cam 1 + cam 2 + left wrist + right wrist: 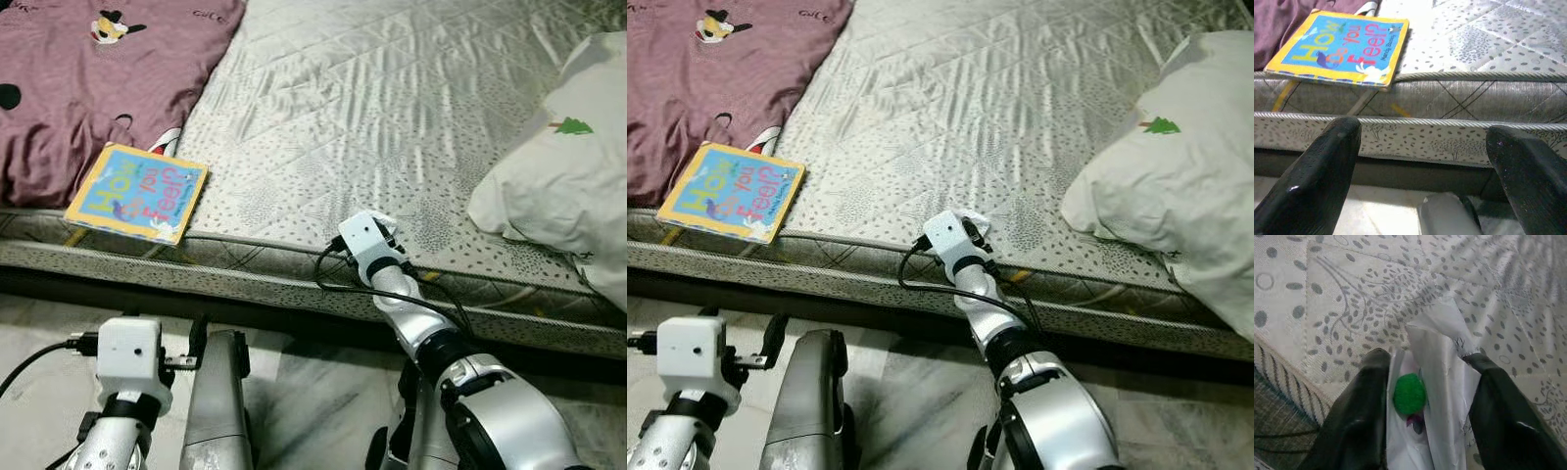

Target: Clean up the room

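White crinkled wrapper (1437, 396), with a green blob on it, lay on the quilted grey mattress (392, 108) near its front edge. The right gripper (1425, 406) reached over that edge, its two black fingers (1359, 416) spread apart on either side of the wrapper, which sat between them; whether they pressed it could not be told. The left gripper (1425, 176) hung low before the mattress's front side, fingers wide apart and holding nothing. A blue-and-yellow picture book (137, 193) rested at the front edge beside a maroon blanket (88, 78). A pale pillow (563, 176) lay toward the right edge.
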Robot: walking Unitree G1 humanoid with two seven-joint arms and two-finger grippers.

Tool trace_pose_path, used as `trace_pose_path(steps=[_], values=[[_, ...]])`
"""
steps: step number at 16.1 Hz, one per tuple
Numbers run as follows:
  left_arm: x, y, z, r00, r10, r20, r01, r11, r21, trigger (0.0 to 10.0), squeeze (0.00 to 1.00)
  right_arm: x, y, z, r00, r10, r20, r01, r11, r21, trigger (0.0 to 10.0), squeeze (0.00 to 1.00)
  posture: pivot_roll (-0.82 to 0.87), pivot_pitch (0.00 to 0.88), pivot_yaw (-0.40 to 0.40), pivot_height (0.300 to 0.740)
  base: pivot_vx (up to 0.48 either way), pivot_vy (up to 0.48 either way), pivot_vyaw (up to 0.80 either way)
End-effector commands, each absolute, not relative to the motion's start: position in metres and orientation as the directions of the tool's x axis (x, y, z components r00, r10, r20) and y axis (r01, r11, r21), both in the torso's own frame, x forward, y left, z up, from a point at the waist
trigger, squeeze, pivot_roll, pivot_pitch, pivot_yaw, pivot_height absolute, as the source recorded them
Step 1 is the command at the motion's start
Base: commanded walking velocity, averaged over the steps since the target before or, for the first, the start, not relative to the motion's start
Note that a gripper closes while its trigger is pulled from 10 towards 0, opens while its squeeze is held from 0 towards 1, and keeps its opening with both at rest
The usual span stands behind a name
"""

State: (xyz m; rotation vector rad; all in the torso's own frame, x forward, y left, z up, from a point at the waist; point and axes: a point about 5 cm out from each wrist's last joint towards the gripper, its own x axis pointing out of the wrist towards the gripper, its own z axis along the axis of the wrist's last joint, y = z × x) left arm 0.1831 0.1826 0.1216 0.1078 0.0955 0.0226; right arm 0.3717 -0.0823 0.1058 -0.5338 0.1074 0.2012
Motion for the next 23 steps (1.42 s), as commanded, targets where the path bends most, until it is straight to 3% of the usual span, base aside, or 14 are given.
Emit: trace_pose_path(steps=[1,9,16,19,23], values=[[0.181,0.185,0.117,0.991,0.044,-0.124,-0.030,0.993,0.113,10.0,0.00,0.371,-0.081,0.105,0.972,0.173,-0.159,-0.230,0.839,-0.494,0.0,0.00,0.19,0.243,-0.015,0.521,0.000,0.000,0.00],[0.196,0.169,0.120,0.991,-0.109,-0.076,0.111,0.994,0.019,10.0,0.00,0.374,-0.084,0.106,0.968,0.188,-0.165,-0.247,0.830,-0.500,0.0,0.00,0.18,0.195,-0.009,0.521,0.000,0.000,0.00],[0.217,0.161,0.120,0.981,-0.194,-0.027,0.195,0.981,0.027,10.0,0.00,0.381,-0.101,0.115,0.981,0.140,-0.134,-0.191,0.823,-0.535,0.0,0.00,0.15,0.081,-0.001,0.521,0.000,0.000,0.00],[0.230,0.158,0.119,0.980,-0.199,0.018,0.198,0.980,0.031,10.0,0.00,0.382,-0.115,0.124,0.991,0.113,-0.065,-0.130,0.909,-0.397,0.0,0.00,0.10,0.008,0.005,0.521,0.000,0.000,0.00],[0.238,0.156,0.119,0.983,-0.174,0.062,0.172,0.984,0.040,10.0,0.00,0.368,-0.134,0.121,0.995,0.096,0.025,-0.091,0.983,-0.159,0.0,0.00,0.05,0.000,0.021,0.521,0.000,0.000,0.00]])
